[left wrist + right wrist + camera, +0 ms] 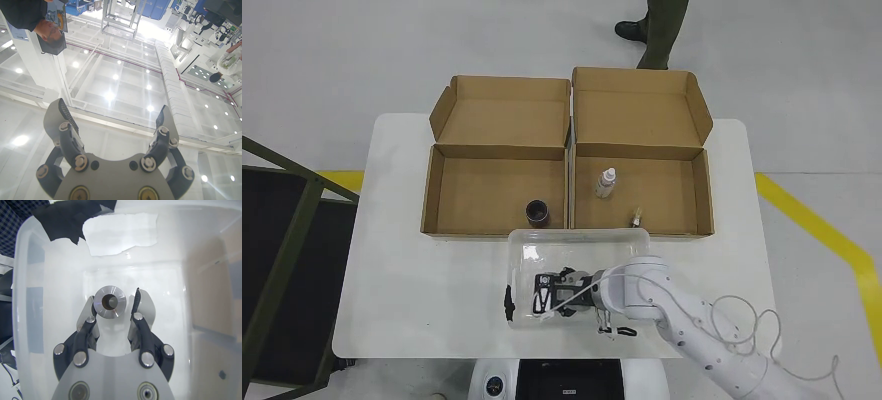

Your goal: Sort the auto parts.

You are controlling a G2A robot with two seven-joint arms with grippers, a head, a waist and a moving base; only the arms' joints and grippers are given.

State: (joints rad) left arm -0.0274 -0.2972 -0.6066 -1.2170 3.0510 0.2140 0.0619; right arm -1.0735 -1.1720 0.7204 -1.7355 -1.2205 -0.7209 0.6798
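The right tool (114,303) sits low inside the clear plastic bin (579,232), jaws apart and straddling a metal bushing (121,298). One pad touches the bushing's outer rim and the other stands off with a small gap, so nothing is clamped yet. The bushing lies dead ahead between the fingertips, with its bore facing back along the tool toward the wrist. A closing stroke would therefore fall across the round outer wall rather than across its ends. Because the contact is one-sided, I judge the part may slide or roll toward the free pad as the jaws close. The bin's walls rise close on either side of the tool, and the top view places it in the bin's end toward the robot's left. The only open way out looks to be upward over the rim. Beyond the bin's far rim, touching or just beside it, two open cardboard boxes stand side by side on the white worktop (402,280). The left box (482,195) holds a dark cylindrical part (537,211), and the right box (672,195) holds a small white bottle (606,182) and a tiny part (637,215). Both have bare floor to spare. The left tool (113,108) points up at the ceiling, jaws apart and empty, so the right arm is the one placed for this pick.
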